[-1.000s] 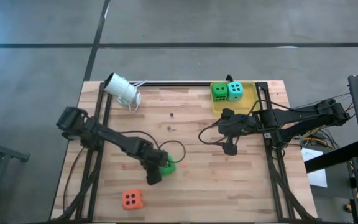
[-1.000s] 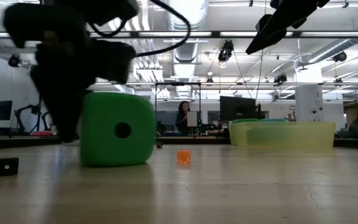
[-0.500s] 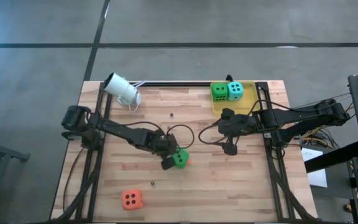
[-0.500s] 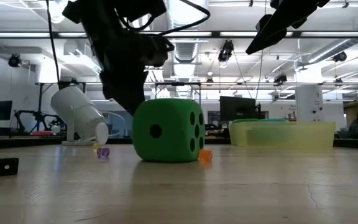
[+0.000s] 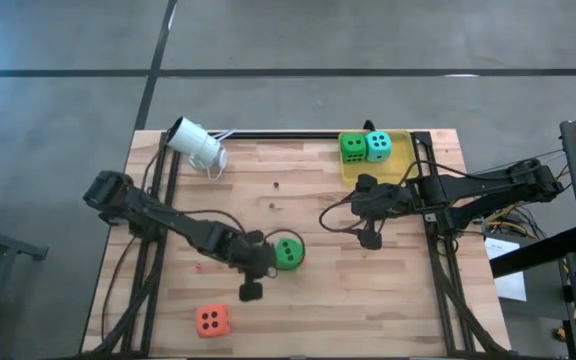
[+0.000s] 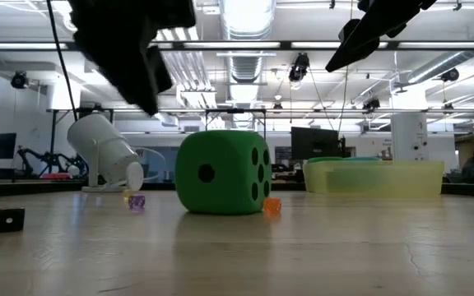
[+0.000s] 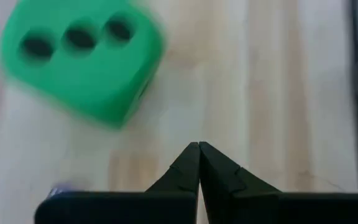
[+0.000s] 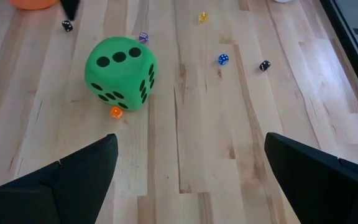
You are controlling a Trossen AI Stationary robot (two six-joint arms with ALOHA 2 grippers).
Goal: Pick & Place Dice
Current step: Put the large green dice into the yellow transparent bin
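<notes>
My left claw [image 5: 251, 291] hangs over the front middle of the wooden tabletop [image 5: 368, 300], its two fingers pressed together with nothing between them. In my left wrist view the dark fingertips [image 7: 199, 163] meet in one sharp point over bare wood. The green die [image 5: 288, 252] I am concerned with sits on the tabletop just beside that claw, a little farther back and toward my right, clear of the fingers and not touching them. From table height it stands square on the boards, one pip on the face turned left and more pips on the face turned right, with a tiny orange die [image 6: 271, 206] at its lower right corner. The orange-red die [image 5: 212, 321] lies nearer the front edge, off to my left of the claw and apart from it. A white cup-shaped object [image 5: 197, 144] lies tipped on its side at the back left.

Farther right, the yellow tray [image 5: 400, 168] at the back edge holds a second green die [image 5: 353, 146] and the teal die [image 5: 378, 146] side by side, touching. My right claw [image 5: 370, 240] waits in front of that tray with its fingers spread wide and empty, well apart from the loose green die.
</notes>
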